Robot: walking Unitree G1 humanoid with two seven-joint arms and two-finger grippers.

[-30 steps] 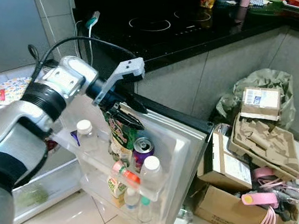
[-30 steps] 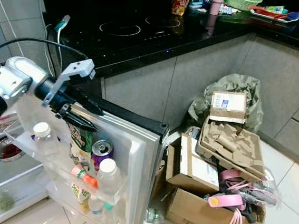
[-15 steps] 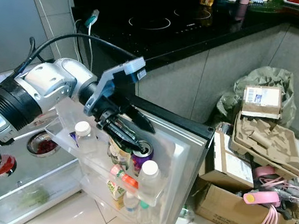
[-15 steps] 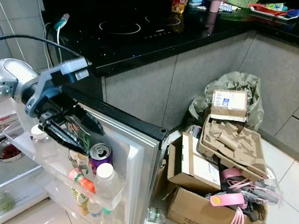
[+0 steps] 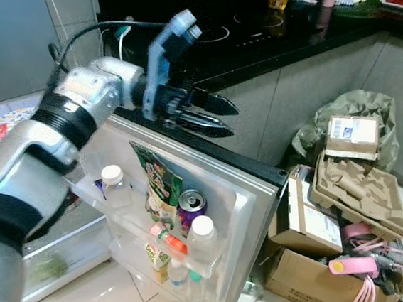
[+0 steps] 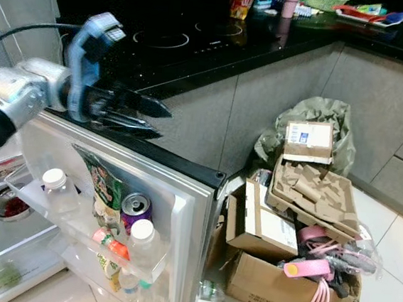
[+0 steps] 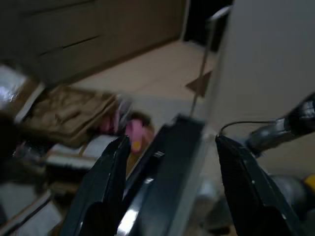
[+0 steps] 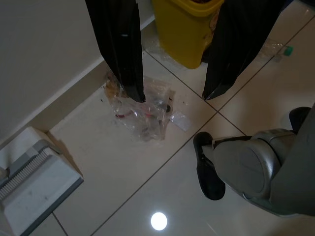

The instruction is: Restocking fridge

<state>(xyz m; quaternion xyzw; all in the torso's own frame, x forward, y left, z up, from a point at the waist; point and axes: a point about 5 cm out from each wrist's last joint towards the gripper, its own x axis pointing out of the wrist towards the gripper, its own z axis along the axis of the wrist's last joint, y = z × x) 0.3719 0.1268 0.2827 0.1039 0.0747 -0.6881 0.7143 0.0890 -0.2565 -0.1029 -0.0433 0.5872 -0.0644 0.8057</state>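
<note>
Left gripper [image 5: 222, 117] has lifted out of the door shelf since half a second ago and now hovers above the top edge of the open fridge door [image 5: 254, 199], fingers spread apart with nothing between them. Green snack bag [image 5: 157, 184] it was on stays behind, standing upright in the upper door shelf. Just beside the bag sits a purple can [image 5: 192, 206], with a white-capped bottle [image 5: 112, 185] on the other side and a second capped bottle [image 5: 202, 235] nearer the door's edge. Lower shelf holds smaller bottles, labels too blurred to read. Right gripper [image 8: 170, 93] hangs idle over the tiled floor [image 8: 123, 187], fingers apart, empty. Cardboard boxes [image 5: 337, 228] pile beside the counter [image 5: 269, 36].
</note>
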